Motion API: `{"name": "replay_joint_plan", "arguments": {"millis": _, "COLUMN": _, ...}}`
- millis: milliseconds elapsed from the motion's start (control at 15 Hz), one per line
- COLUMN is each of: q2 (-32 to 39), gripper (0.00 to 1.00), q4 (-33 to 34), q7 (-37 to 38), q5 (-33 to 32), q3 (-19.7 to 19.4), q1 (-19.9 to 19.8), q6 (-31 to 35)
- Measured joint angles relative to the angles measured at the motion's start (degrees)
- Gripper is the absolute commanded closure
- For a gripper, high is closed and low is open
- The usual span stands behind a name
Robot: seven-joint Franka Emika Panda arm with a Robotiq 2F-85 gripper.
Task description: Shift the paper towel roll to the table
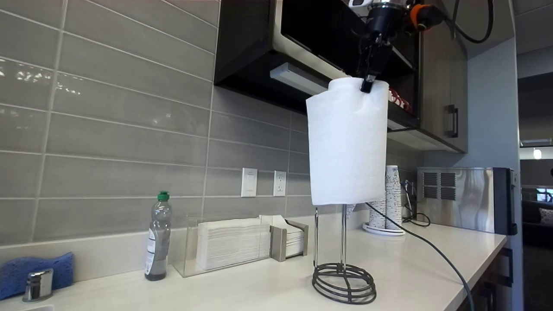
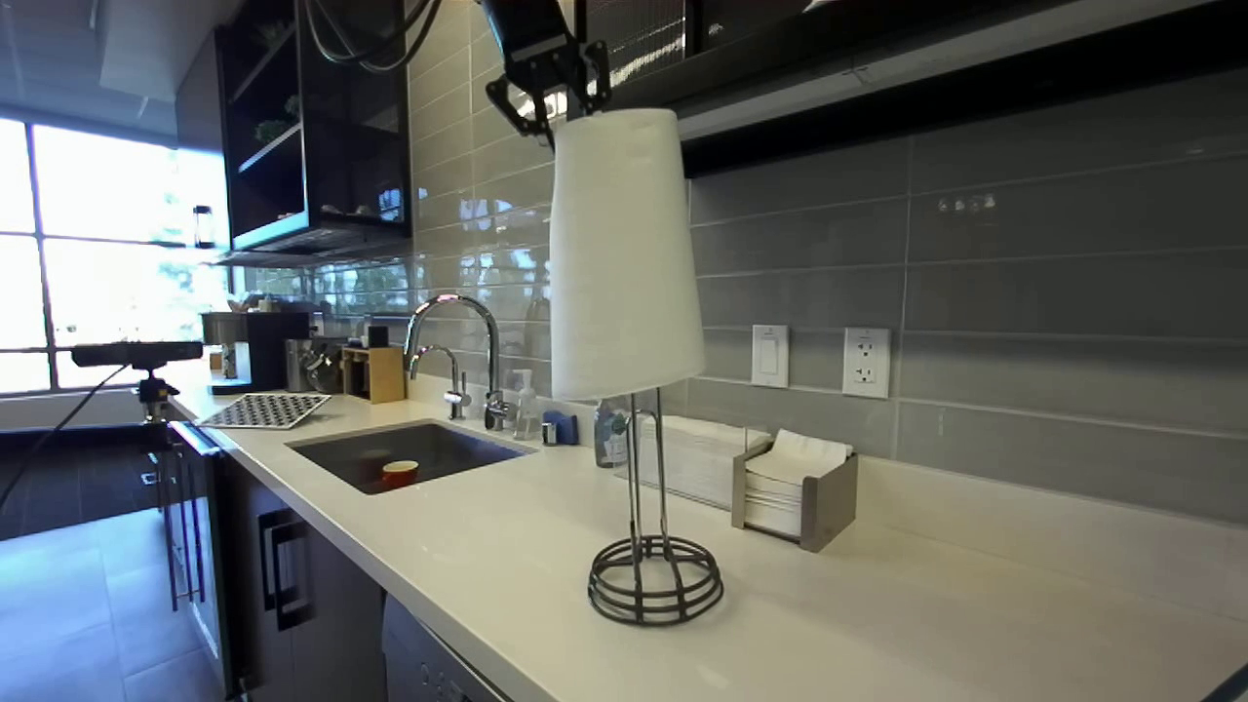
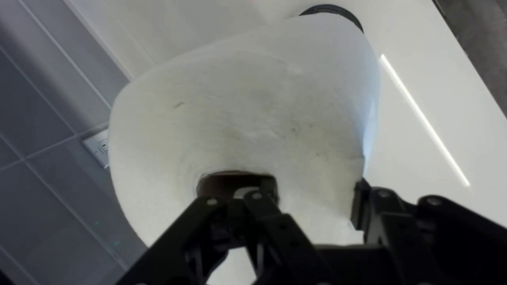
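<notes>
Your gripper (image 3: 307, 200) is clamped on the top edge of the paper towel roll (image 1: 349, 147). In the wrist view, one finger goes into the core (image 3: 227, 186); the outer finger (image 1: 367, 86) presses the outside, paper creased near it. Roll is up in the air, bottom well above the base of the wire stand (image 1: 344, 250) on the counter (image 1: 410, 268). Both exterior views show rods (image 2: 662, 487) reaching its lower edge; can't tell how much is inside. Probably the lift-off step, not yet placed.

Expect light for its bulk: soft and squashy outside, firmer at the core. Won't break, but sheets may tear or slide, so don't drag. Pinching the wall, core to outside, is the right hold; looks shallow, though, so it could swing or twist. Go straight up until it clears the rods, then sideways, away from the napkin holder (image 1: 278, 244). Lower it flat-end down before letting go.
</notes>
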Motion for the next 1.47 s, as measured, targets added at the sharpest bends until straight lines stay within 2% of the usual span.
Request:
{"name": "replay_joint_plan", "arguments": {"millis": 1000, "q2": -0.70, "gripper": 0.82, "q4": 7.24, "q7": 12.60, "q5": -6.14, "q3": 3.24, "q1": 0.00, "q6": -0.48}}
{"name": "replay_joint_plan", "arguments": {"millis": 1467, "q2": -2.97, "gripper": 0.82, "q4": 7.90, "q7": 16.77, "q5": -8.95, "q3": 3.47, "q1": -0.58, "q6": -0.53}}
